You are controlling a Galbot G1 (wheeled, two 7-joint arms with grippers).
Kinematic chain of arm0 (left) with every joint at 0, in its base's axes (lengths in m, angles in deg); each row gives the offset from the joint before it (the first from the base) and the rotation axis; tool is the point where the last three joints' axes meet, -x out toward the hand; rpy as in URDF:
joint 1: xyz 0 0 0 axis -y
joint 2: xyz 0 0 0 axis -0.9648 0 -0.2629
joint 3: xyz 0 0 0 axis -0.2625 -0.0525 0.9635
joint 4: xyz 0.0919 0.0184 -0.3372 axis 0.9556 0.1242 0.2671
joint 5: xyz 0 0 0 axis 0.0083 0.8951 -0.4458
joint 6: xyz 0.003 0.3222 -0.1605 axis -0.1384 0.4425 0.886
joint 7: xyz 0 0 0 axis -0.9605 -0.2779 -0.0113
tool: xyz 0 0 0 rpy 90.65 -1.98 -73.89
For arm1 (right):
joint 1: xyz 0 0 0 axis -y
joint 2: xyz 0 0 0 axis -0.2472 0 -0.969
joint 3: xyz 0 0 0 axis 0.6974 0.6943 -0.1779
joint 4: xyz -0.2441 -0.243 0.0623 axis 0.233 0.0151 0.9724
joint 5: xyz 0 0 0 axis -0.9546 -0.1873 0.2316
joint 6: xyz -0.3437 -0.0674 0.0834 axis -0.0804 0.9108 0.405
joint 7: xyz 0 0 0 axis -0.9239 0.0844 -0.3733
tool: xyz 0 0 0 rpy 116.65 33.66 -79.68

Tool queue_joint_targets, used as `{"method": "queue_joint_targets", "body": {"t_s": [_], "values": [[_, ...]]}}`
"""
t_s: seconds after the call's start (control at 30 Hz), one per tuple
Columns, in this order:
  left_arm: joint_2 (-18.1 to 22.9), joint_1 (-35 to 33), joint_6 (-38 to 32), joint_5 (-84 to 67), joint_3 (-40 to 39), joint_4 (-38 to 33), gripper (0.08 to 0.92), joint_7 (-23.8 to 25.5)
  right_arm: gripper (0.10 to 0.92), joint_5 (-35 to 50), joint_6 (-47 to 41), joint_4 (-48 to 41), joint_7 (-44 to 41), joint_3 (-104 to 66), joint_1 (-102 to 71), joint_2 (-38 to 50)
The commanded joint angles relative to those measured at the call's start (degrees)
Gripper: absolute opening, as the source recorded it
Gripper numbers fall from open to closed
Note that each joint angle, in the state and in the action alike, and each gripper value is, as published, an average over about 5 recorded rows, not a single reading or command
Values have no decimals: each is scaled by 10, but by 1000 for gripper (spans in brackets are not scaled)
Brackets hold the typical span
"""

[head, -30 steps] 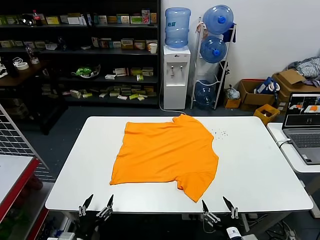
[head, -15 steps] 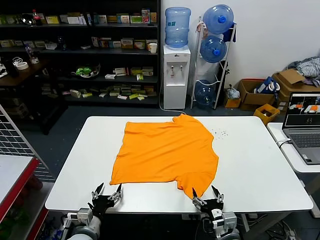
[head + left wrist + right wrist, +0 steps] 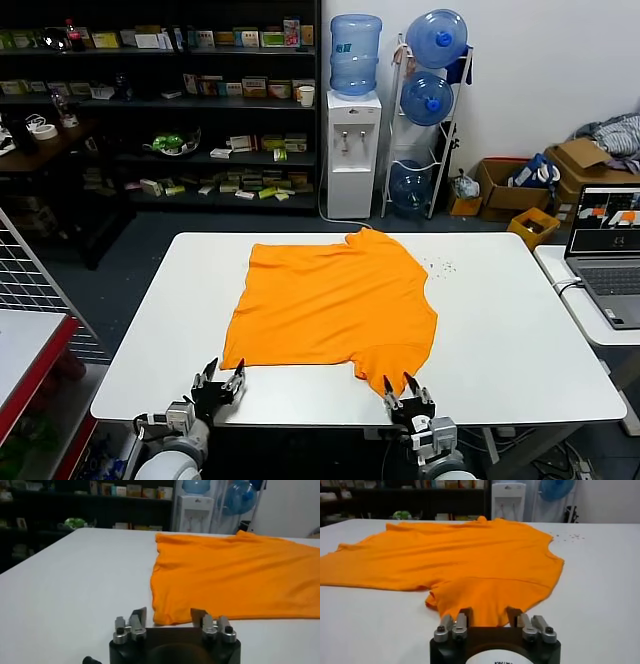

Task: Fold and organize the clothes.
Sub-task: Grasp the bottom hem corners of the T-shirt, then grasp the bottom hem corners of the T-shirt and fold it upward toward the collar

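Smooth white desk [image 3: 520,330] carries a soft orange T-shirt [image 3: 335,305], spread flat. Left claw [image 3: 219,381] and right claw [image 3: 404,393] gape open at its near corners.

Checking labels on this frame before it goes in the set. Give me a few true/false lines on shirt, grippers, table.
1. The orange T-shirt lies spread flat on the white table. True.
2. The left gripper is shut on the shirt's hem. False: its fingers are open, just short of the shirt's near corner.
3. The right gripper is open at the shirt's near sleeve edge. True.
4. The shirt is already folded in half. False: it lies in a single unfolded layer.
5. A laptop sits on the same table as the shirt. False: it is on a separate table at the robot's right.
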Motion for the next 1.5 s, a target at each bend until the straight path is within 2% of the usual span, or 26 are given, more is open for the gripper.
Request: {"method": "queue_joint_targets", "body": {"t_s": [0.03,0.27,0.5,0.83,1.1,1.3,1.5], "values": [[1,13,5,0,-7,13,490,-2,328,-2,-3,-10,1,4,5,-1],[2,12,3,3,-11,10,300,-4,141,-1,4,3,5,1,-6,-1],[-7,-11,4,0,-14,-50,121,-21,125,11,10,54,17,-1,-44,17],[-81,-174,23,-59,4,-219,105,-76,125,49,3,208,48,-29,-221,99],[-92,-251,30,-67,9,-290,105,-95,125,53,25,257,52,-47,-305,115],[-86,-220,28,-74,10,-286,105,-91,125,63,42,244,58,-47,-247,109],[-89,-111,26,-118,12,-245,105,-74,125,115,16,203,82,-48,-105,120]]}}
